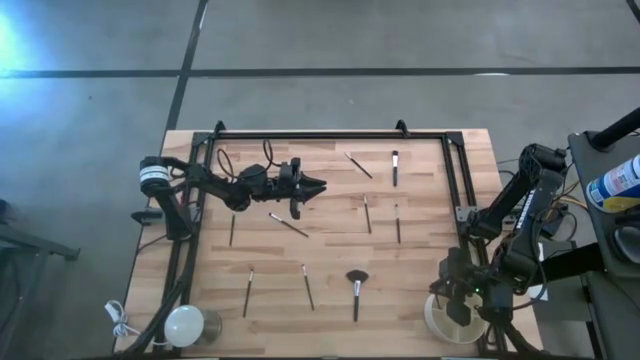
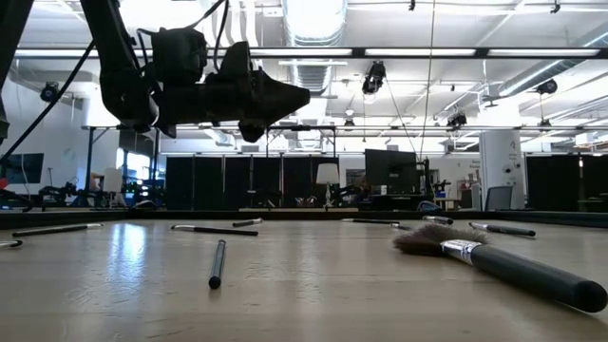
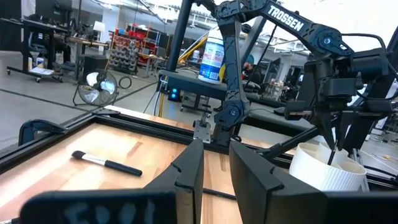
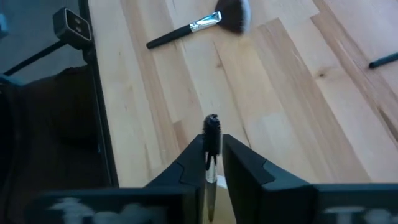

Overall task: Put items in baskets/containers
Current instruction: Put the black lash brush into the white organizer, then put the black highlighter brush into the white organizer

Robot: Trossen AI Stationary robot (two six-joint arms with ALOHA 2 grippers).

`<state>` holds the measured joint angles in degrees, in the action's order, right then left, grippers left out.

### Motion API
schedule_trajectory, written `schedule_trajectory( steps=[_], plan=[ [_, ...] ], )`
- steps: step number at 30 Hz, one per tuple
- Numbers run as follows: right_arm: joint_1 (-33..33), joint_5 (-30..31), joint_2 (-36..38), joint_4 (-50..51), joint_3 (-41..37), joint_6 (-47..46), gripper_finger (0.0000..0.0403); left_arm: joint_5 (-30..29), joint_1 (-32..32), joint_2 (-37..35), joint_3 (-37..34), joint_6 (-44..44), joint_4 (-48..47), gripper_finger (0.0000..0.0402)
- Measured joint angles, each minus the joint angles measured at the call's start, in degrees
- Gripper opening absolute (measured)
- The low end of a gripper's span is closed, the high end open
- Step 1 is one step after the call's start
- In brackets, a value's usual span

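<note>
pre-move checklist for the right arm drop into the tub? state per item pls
1. Thin dark-tipped brush between right gripper fingers: ok.
2. Right gripper over round cream ribbed plastic tub: ok in the high view.
3. Brush tip inside a compartment: cannot tell.
4. Left gripper away from tub, mid-table, holding nothing: ok.
5. Fluffy black-headed brush and thin ones still on wooden table: ok.

The word "TROSSEN" is printed in white capital letters on the dark upper link of the right robot arm (image 3: 292, 22), seen in the left wrist view. No other text can be read.
</note>
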<state>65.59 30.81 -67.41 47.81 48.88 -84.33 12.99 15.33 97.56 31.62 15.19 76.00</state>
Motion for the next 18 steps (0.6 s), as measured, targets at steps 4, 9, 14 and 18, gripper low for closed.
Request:
schedule_trajectory(
  steps=[4, 9, 14, 18],
  plan=[
    [-0.8, 0.0, 0.8, 0.1, 0.8, 0.4, 0.0078, -0.1, 0.0, 0.0, 0.0, 0.2, -0.1, 0.0071],
    [-2.5, 0.5, 2.7, 0.2, 3.8, 6.5, 0.0092, 0.0, 0.0, 0.0, 0.0, 0.3, -0.2, 0.0071],
    [-8.7, 2.4, 4.5, 0.2, 5.6, 17.0, 0.0081, 0.7, 0.0, 0.0, 0.0, 0.3, -0.2, 0.0071],
    [-17.7, 2.8, 5.7, -0.2, 4.4, 27.5, 0.005, 0.7, 0.0, 0.0, 0.0, 1.1, -0.8, 0.007]
  ],
)
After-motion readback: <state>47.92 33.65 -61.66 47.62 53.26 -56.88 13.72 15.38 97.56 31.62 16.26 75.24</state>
